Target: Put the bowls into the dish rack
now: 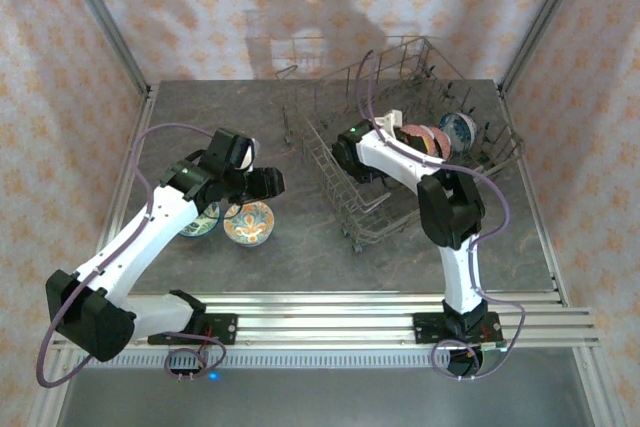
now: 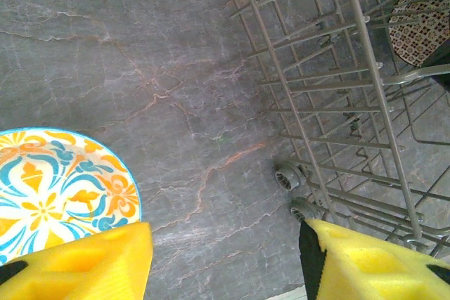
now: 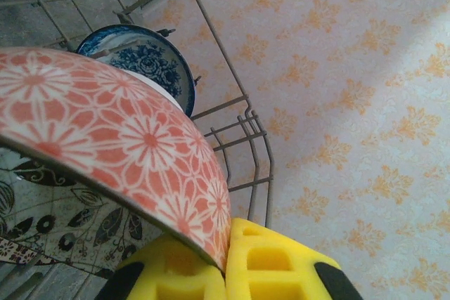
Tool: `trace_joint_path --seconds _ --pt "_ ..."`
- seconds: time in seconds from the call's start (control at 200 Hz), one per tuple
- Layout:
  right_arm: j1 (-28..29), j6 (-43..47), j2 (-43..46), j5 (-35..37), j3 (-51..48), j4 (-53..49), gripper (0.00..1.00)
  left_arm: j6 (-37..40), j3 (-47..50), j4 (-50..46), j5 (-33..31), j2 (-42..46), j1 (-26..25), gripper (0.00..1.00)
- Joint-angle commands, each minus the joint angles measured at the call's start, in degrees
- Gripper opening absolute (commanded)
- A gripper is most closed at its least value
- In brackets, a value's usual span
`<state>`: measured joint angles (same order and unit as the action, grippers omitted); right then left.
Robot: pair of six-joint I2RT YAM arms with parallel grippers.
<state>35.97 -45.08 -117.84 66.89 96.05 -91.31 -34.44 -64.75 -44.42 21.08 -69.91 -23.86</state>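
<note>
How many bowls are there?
5. Two sit on the table: the orange-teal bowl and a half-hidden bowl. Three stand in the dish rack: the pink bowl, the brownish bowl and the blue-white bowl. The arms may hide more.

No lettering, brand or number can be read on the bowls [image 1: 248, 224]; none on the dish rack [image 1: 350, 217]

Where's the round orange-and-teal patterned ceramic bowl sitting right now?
The orange-and-teal bowl sits on the grey table in the top view, left of the grey wire dish rack, close by the open left gripper.
</note>
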Motion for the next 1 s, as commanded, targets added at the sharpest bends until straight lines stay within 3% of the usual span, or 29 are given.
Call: trace_joint_path --seconds 0.0,0.095,0.661,0.996 --pt "-0.28 -7.04 -0.93 4.22 1.85 -6.02 0.0 1.23 -1.98 -0.14 1.02 -0.22 0.45 0.59" --pt "-0.37 -12.12 -1.34 5.04 2.15 -10.4 0.0 1.32 -1.86 -0.29 1.01 -0.04 0.37 0.59" --pt "0.86 -11.16 -2.56 3.46 1.15 -8.44 0.0 1.15 -1.83 -0.49 1.42 0.43 0.39 0.59" --pt "1.12 -9.18 -1.18 1.16 -0.6 -5.5 0.11 0.79 -2.06 -0.49 1.44 0.3 0.4 0.59"
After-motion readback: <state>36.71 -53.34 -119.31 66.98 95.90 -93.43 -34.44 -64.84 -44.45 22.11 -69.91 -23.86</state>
